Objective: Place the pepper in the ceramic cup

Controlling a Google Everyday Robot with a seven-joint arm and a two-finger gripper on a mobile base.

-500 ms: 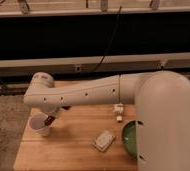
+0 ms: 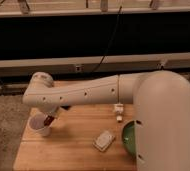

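The white ceramic cup (image 2: pixel 38 126) stands upright near the left end of the wooden table (image 2: pixel 73 150). My gripper (image 2: pixel 51 119) hangs below the arm's wrist, right at the cup's right rim. It is shut on the small dark red pepper (image 2: pixel 48 121), which sits just over that rim. The white arm runs across from the right and covers most of the gripper's fingers.
A green bowl (image 2: pixel 127 138) sits at the table's right side, partly behind the arm's big white shell. A pale flat sponge-like block (image 2: pixel 104 141) lies mid-table, and a small white object (image 2: pixel 118 109) lies behind it. A dark railing runs along the back.
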